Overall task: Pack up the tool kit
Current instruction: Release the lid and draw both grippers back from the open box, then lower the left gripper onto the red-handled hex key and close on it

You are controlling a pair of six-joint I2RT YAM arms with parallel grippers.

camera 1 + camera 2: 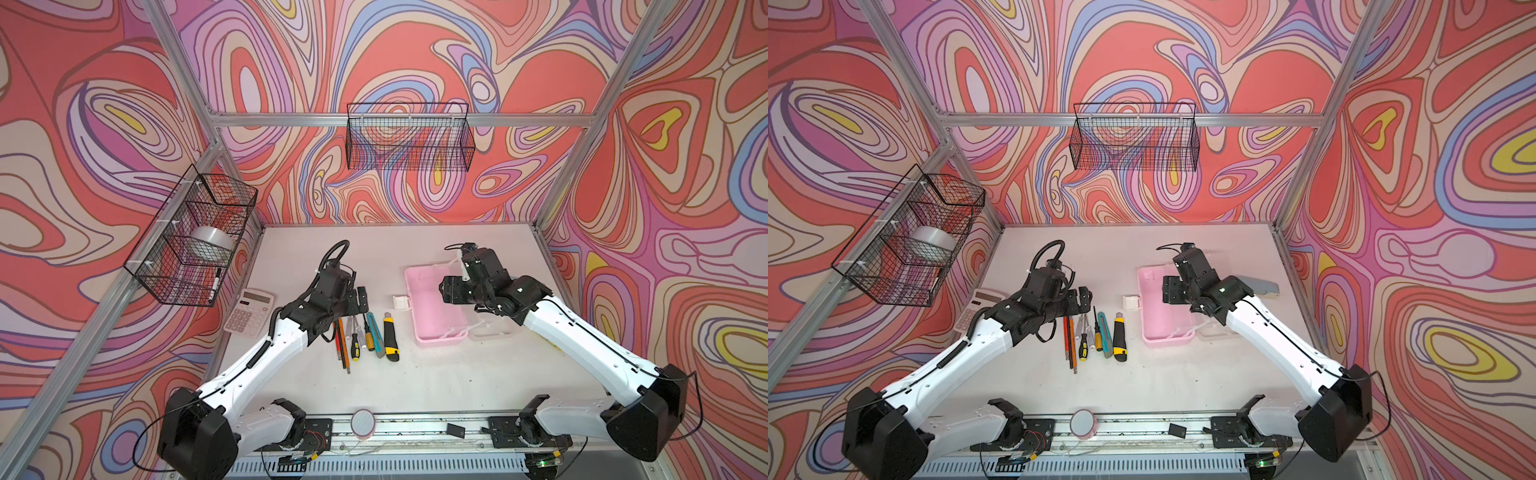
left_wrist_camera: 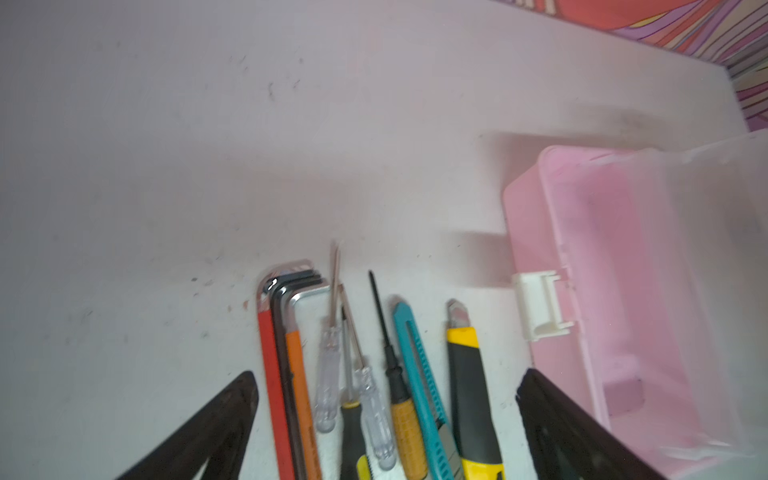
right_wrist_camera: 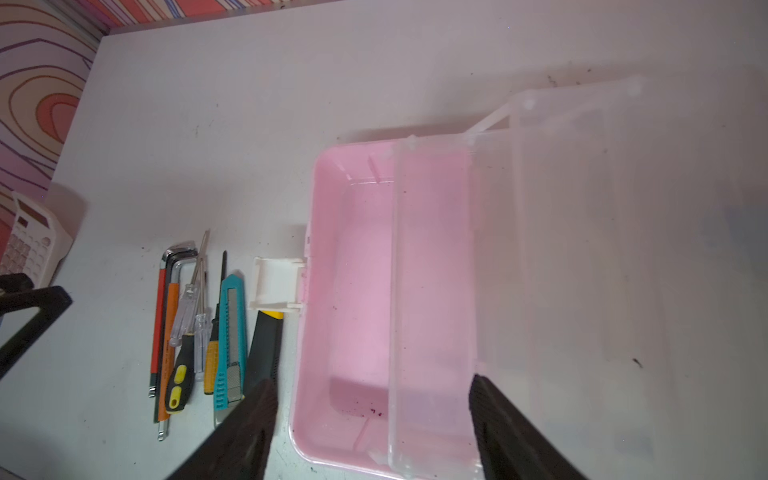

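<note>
Hovering my left gripper (image 2: 386, 374), spread wide and empty, over the hex keys (image 2: 291, 299), screwdrivers (image 2: 399, 399) and utility knives (image 2: 469, 374), I am the nearer arm; their long axes run away from me, side by side, bare counter (image 2: 208, 166) beyond. The open pink toolbox (image 1: 428, 322) lies just to their right, under my empty, parted right gripper (image 3: 372, 380).

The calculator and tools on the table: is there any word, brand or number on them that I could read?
No text here is readable.
Calculator: key markings too small to read.
Orange hex key: any print is blurred.
Marker in the wire basket: label too small.
Yellow knife, teal knife, pink box: no writing shows.
</note>
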